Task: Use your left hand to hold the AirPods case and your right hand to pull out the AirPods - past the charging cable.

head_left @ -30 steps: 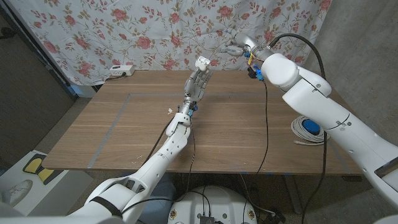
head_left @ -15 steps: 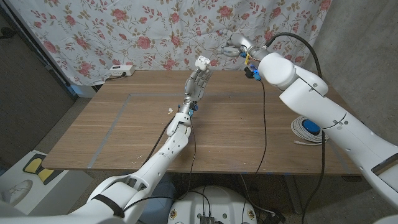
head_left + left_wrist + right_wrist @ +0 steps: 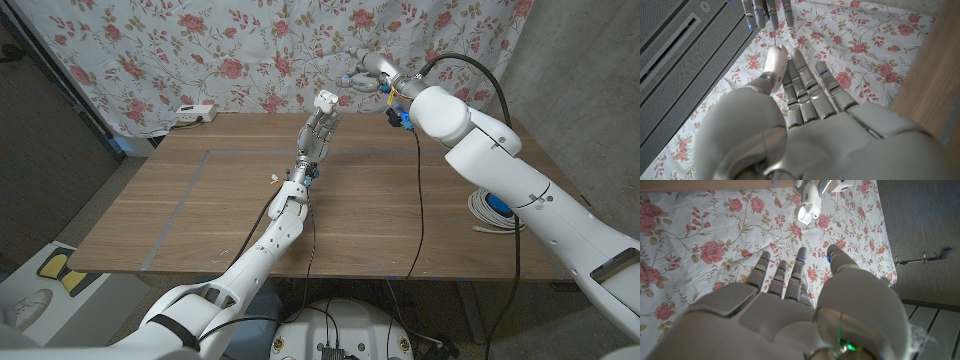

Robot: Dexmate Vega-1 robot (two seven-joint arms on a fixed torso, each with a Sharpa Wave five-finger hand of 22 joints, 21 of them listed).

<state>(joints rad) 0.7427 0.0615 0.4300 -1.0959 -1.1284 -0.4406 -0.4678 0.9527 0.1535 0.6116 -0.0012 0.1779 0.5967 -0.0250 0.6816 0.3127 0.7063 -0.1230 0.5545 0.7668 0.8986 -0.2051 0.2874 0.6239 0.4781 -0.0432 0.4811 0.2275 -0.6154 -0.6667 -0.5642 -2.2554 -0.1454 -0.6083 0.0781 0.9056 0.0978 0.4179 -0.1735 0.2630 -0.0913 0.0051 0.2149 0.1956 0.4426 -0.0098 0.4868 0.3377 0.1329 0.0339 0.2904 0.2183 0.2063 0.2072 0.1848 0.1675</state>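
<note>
1. Two arms are reaching over the wooden desk (image 3: 380, 200) toward the flowered cloth (image 3: 200, 50) hanging behind it
2. The left hand (image 3: 318, 128) is standing raised above the far middle of the desk, fingers pointing forward, and is pinching the white AirPods case (image 3: 326, 99) at its fingertips; in the left wrist view the case (image 3: 776, 61) is sitting between the thumb and the straight fingers (image 3: 807, 87)
3. The right hand (image 3: 365, 72) is hovering near the cloth, beside the case but apart from it, fingers spread and gripping nothing; the right wrist view is showing its fingers (image 3: 780, 277) fanned out with the case (image 3: 809, 205) beyond them
4. A coiled white cable (image 3: 495, 210) is lying on the desk's right side, well apart from both hands
</note>
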